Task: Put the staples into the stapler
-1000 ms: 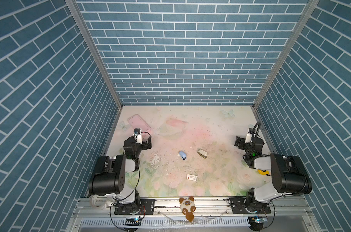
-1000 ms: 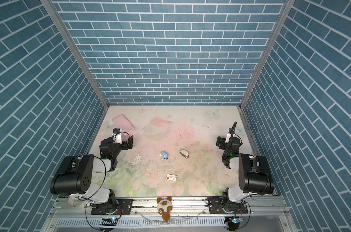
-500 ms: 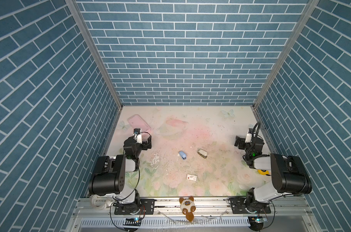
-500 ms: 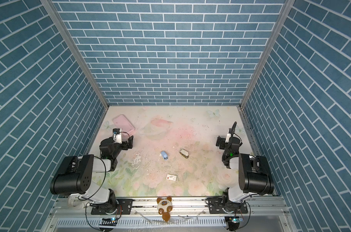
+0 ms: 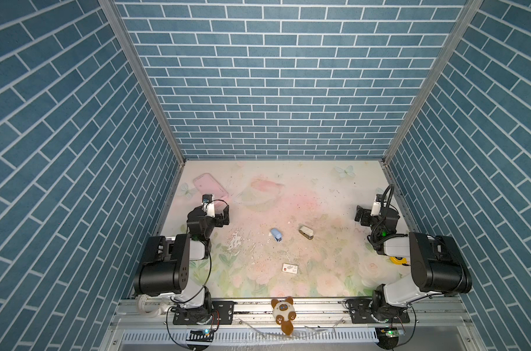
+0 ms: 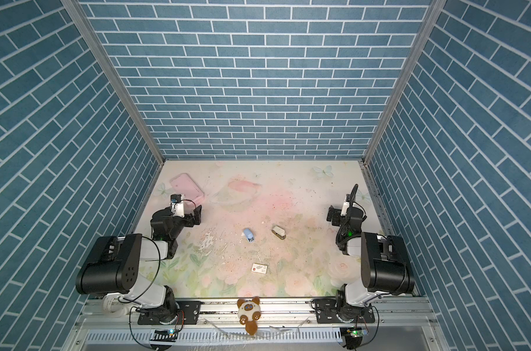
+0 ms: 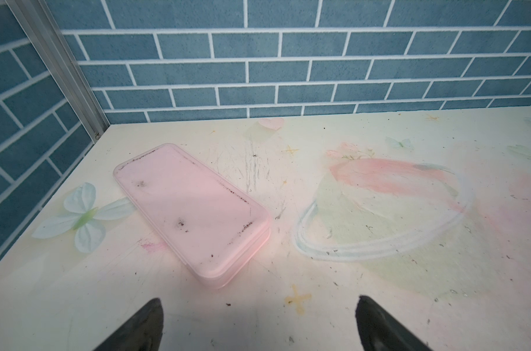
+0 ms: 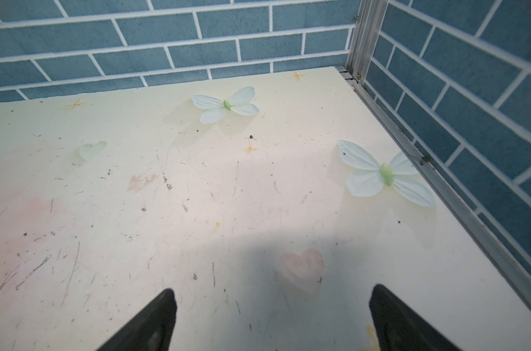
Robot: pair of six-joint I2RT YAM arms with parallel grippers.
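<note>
Nothing has shifted since the earlier frames: both arms sit parked and both claws are spread wide, holding nothing.

The staples are likely in the small white printed box, which sits near the front of the table, about midway between the arms with its long axis running roughly left to right. From the left claw the box lies to the near right, and from the right claw to the near left. The left looks marginally closer. Both wrist views face the far wall, the left claw's over a pink case, so neither shows the box. Just beyond the box are a blue stapler-like item and a beige stapler-like item. They are too small to tell which one takes the staples.
</note>
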